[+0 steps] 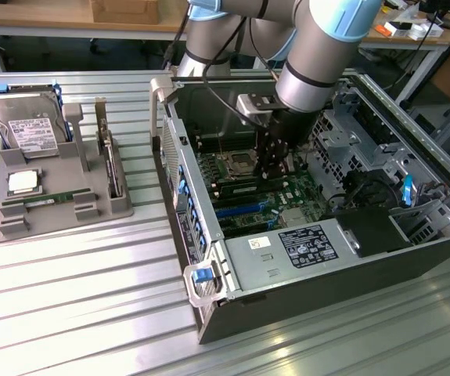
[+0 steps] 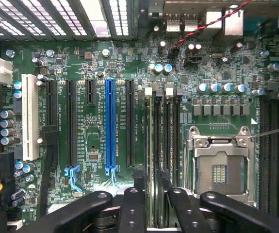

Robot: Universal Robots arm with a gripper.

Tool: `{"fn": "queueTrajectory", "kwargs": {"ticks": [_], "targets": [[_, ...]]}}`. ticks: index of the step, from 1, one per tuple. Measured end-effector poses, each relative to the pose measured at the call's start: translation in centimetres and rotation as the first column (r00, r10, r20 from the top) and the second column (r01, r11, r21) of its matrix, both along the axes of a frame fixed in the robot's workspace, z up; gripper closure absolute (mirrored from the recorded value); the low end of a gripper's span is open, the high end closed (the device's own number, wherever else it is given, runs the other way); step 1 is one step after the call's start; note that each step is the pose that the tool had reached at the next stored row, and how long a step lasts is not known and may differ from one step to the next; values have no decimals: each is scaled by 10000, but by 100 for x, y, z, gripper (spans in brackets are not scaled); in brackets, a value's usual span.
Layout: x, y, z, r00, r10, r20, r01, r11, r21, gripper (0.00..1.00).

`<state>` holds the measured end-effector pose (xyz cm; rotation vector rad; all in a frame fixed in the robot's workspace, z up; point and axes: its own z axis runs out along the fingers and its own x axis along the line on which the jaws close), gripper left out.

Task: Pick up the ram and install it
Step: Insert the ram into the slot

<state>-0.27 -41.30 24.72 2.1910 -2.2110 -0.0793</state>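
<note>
Wrist view shows black pincer (image 2: 153, 194) above thin ram (image 2: 151, 141) (edge-on).

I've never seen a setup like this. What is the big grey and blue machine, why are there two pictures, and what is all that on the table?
The grey and blue machine is a robot arm, and the gripper at its end is its hand. One picture comes from a camera off the arm that sees the whole scene; the other from a camera on the wrist, looking at the green motherboard. On the metal table lies an open computer case; the gripper is inside it, above the long memory slots beside the empty processor socket. At the exterior view's left, a grey tray holds a hard drive, a square silver processor chip and a thin green ram stick. Whether the gripper holds anything, I cannot tell.
</note>
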Motion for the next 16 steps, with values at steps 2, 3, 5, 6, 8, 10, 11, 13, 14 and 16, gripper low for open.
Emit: {"fn": "queueTrajectory", "kwargs": {"ticks": [2, 3, 5, 6, 8, 10, 11, 13, 14, 16], "targets": [[-3, 47, 71, 10000, 0, 1, 0, 10000, 0, 76], [-4, 53, 80, 10000, 0, 1, 0, 10000, -1, 82], [-10, 84, 100, 10000, 3, 3, -3, 10000, 0, 90], [-10, 102, 111, 10000, 5, 2, -5, 10000, -1, 90], [-10, 104, 121, 10000, 12, 3, -12, 10000, 1, 90], [-10, 104, 129, 10000, 19, 3, -19, 10000, 1, 90], [-10, 104, 135, 10000, 23, 2, -23, 10000, -1, 90], [11, 104, 143, 10000, 28, 3, -28, 10000, 3, 90], [34, 104, 143, 10000, 27, 3, -27, 10000, 4, 90], [167, 104, 147, 10000, 30, -10, -30, 10000, -2, 90]]}}
